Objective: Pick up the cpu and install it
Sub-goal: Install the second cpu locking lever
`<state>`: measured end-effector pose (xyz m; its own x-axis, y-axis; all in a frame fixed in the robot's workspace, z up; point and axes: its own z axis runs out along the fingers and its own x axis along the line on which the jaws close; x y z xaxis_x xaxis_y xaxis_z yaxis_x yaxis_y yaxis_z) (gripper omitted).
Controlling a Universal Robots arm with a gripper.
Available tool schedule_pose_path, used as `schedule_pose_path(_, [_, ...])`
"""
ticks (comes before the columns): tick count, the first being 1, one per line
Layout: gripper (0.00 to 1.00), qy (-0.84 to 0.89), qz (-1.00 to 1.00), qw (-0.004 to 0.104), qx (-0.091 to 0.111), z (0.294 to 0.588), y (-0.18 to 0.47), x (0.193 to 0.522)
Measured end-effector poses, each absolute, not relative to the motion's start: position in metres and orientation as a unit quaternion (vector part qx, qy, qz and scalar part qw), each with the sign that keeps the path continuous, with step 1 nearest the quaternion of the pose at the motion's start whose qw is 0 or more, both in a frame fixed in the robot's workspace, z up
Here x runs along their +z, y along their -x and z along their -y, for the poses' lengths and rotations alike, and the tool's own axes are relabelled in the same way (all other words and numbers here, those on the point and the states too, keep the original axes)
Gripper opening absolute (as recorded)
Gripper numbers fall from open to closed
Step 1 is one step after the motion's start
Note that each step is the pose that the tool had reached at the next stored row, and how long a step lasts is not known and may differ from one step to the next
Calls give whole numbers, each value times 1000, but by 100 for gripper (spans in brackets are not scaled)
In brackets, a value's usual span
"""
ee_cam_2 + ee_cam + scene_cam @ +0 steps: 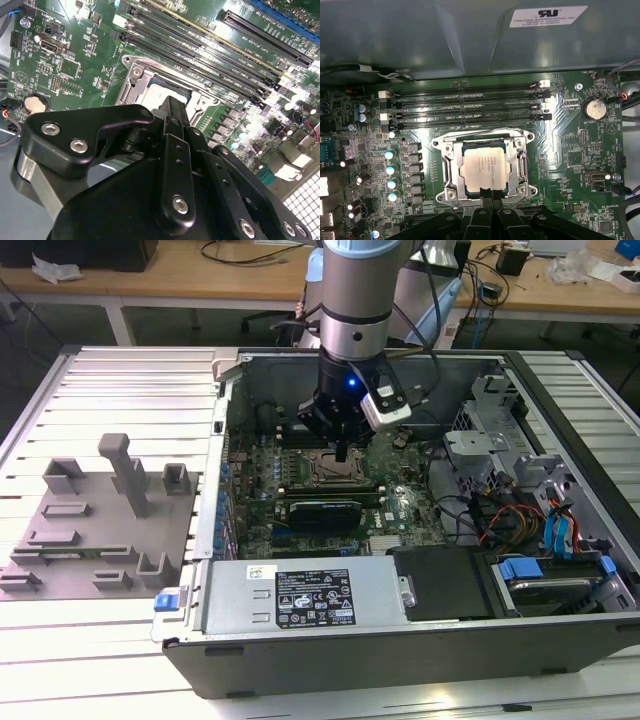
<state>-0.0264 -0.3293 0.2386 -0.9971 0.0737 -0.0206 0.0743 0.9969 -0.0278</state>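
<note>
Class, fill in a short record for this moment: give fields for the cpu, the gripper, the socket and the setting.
cpu: silvery square, lying flat inside the socket
socket: metal frame on the green motherboard, beside the memory slots
gripper: directly over the cpu, tips at its edge
setting: open computer case on a slatted table; grey fixture on the exterior view's left

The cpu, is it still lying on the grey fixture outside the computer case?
No, in the first wrist view the cpu sits inside the socket frame on the motherboard.
</note>
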Motion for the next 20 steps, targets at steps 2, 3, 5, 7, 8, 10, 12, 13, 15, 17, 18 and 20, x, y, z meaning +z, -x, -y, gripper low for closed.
schedule_pose_path(2, [11,-37,-999,10,-14,329,26,239])
schedule_pose_path(3, [11,-37,-999,10,-14,330,26,239])
schedule_pose_path(5, [11,-37,-999,10,-14,332,26,239])
schedule_pose_path(7, [11,-37,-999,10,-14,335,26,239])
schedule_pose_path(8, [11,-37,-999,10,-14,339,26,239])
schedule_pose_path(10, [11,-37,-999,10,-14,346,26,239])
schedule_pose_path(12, [11,-37,-999,10,-14,351,26,239])
schedule_pose_path(13, [11,-37,-999,10,-14,354,26,239])
schedule_pose_path(15, [11,-37,-999,10,-14,357,26,239])
schedule_pose_path(17, [11,-37,-999,10,-14,357,26,239])
schedule_pose_path(18, [11,-37,-999,10,-14,357,26,239])
schedule_pose_path(20, [11,-37,-999,10,-14,357,27,238])
